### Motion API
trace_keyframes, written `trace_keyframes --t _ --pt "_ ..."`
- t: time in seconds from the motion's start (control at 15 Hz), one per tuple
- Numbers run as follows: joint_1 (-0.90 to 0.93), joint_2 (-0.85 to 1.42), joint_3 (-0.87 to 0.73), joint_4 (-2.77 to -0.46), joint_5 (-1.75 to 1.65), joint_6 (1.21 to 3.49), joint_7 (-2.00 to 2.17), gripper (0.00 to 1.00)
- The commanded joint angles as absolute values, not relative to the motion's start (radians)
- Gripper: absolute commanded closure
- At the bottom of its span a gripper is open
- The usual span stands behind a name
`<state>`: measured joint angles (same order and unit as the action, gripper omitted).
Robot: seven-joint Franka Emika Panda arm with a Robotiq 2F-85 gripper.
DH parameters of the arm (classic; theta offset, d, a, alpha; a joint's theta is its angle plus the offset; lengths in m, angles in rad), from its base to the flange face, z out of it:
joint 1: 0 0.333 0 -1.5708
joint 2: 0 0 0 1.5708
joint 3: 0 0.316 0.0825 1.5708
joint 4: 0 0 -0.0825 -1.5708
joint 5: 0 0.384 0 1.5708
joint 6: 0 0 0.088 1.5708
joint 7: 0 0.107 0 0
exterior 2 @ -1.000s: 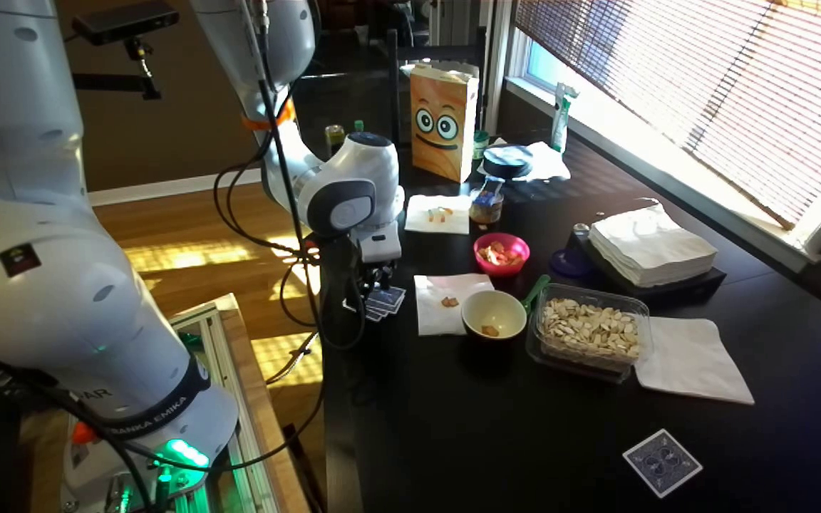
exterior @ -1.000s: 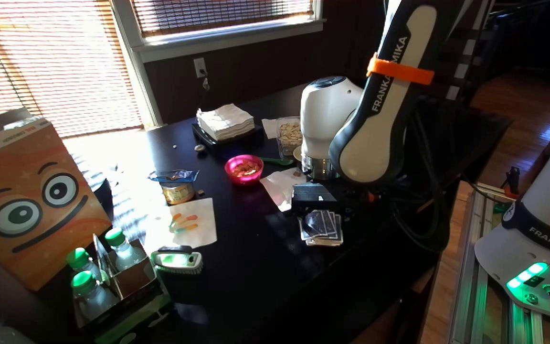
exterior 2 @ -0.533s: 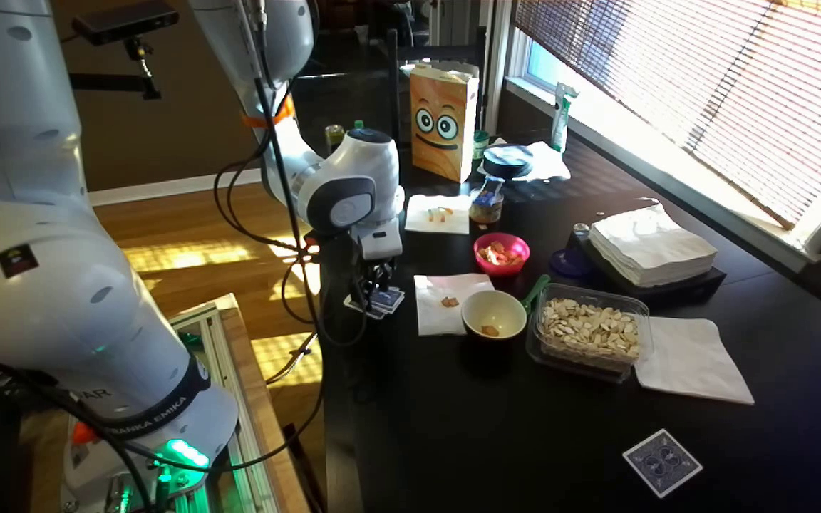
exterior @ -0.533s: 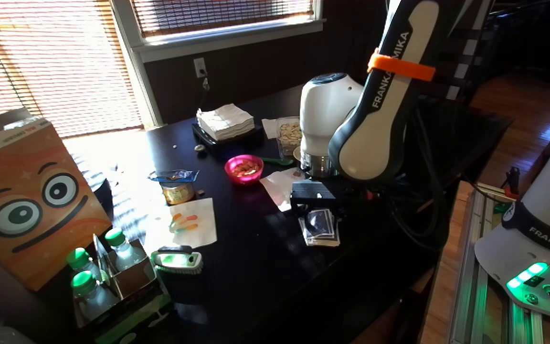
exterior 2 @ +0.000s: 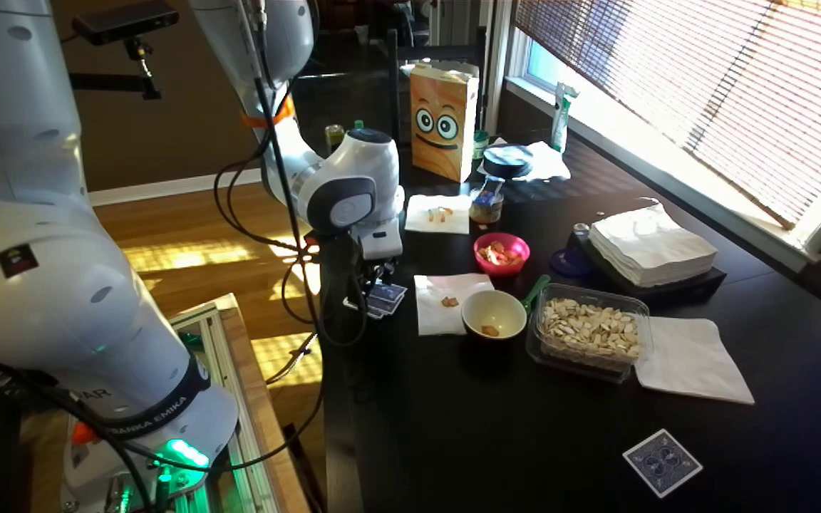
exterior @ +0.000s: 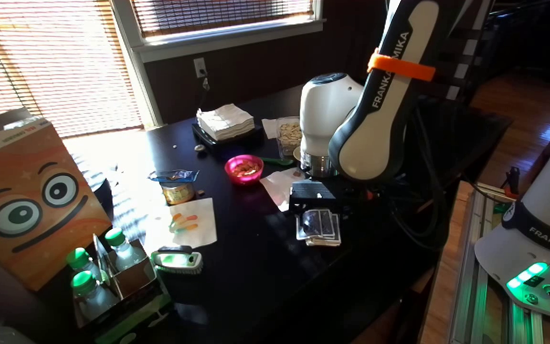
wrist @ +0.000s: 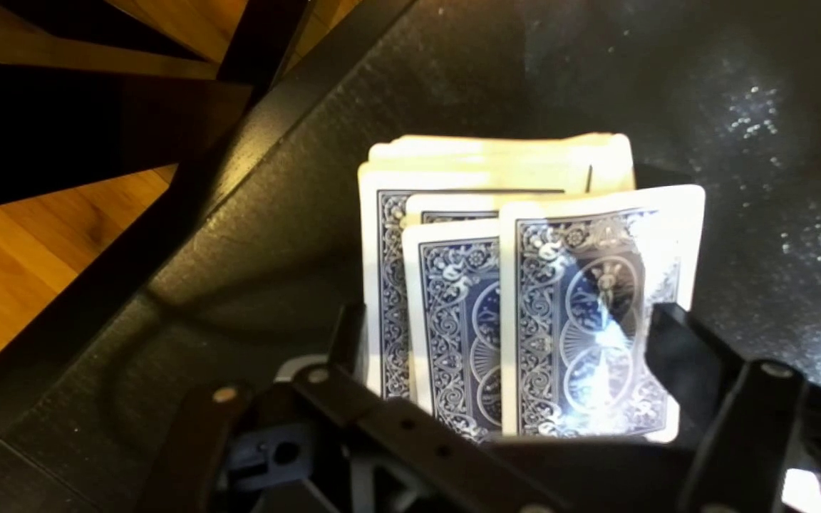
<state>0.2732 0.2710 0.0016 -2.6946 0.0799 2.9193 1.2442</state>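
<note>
The blue-and-white rectangular paper playing cards [wrist: 528, 285] have just fanned wider, leaving uneven edges. My black two-fingered gripper [wrist: 509, 335] straddles them, spread wide, holding none.

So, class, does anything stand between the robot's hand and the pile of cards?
Nothing visible does. In the wrist view the hand stands over the card pile, jaws apart on either side, and nothing shows between hand and pile. Whether either jaw touches it is unclear.
</note>
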Motion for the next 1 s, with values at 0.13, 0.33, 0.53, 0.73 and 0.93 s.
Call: trace_keyframes --t 0.13,0.33,0.53,0.73,0.93 --pt "0.256 0.23 0.022 -2.743 0.119 2.957 1.223 0.0" --pt "0.247 0.222 0.034 -2.768 0.145 2.996 1.221 0.0" --pt "0.256 0.249 0.028 -2.745 0.158 3.002 1.233 0.0" --pt "0.248 0.249 0.039 -2.746 0.169 3.009 1.223 0.0" --pt "0.233 0.259 0.061 -2.742 0.188 3.023 1.209 0.0"
